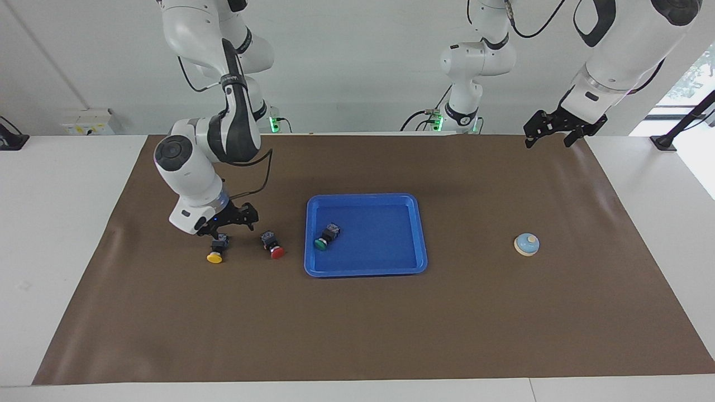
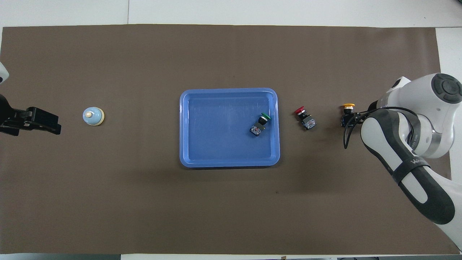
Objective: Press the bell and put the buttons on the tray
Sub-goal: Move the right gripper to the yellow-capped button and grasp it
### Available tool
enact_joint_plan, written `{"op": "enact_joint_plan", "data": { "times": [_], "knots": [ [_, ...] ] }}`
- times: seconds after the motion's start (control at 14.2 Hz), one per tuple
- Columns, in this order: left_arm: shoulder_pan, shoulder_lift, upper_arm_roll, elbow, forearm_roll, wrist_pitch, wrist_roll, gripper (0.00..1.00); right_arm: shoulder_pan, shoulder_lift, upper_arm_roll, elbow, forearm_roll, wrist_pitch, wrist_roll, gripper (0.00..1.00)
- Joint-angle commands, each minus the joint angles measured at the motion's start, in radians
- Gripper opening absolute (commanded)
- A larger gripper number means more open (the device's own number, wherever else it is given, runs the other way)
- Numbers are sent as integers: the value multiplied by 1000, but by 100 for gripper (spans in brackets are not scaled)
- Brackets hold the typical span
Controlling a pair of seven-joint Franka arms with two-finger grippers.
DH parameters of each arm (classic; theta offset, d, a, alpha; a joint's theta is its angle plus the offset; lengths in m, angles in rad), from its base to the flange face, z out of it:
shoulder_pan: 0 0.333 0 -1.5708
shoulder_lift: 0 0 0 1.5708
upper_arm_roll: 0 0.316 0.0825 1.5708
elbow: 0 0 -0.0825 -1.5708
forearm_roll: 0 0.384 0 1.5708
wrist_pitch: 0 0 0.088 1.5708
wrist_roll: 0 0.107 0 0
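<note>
**Right gripper down at the yellow button**

The yellow button point(image 1: 215, 252) lay on its side on the brown mat point(image 1: 357, 335), directly under the right gripper point(image 1: 220, 239), whose fingers reached its black body; they were open and had not clamped on it. It looked small, light and rigid, with a slick rounded cap, so the boxy body was probably the safest place to grip. The red button point(image 1: 273, 245) lay just beside the gripper, toward the tray point(image 1: 366, 271), which held the green button point(image 1: 326, 237). The left gripper point(image 1: 550, 131) waited, raised, well away from the bell point(image 1: 527, 244).
</note>
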Motion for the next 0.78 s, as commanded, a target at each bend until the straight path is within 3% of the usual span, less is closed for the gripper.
{"op": "enact_joint_plan", "data": {
  "times": [0.0,0.49,0.71],
  "knots": [
    [0,-19,1,-11,7,-11,-9,100,-12,-10,15,-25,-6,20,42,100],
    [0,-19,1,-11,7,-11,-11,100,20,10,21,-19,3,46,91,100],
    [-2,-19,1,-11,7,-11,-11,100,21,30,21,-19,13,51,93,94]
  ]
}}
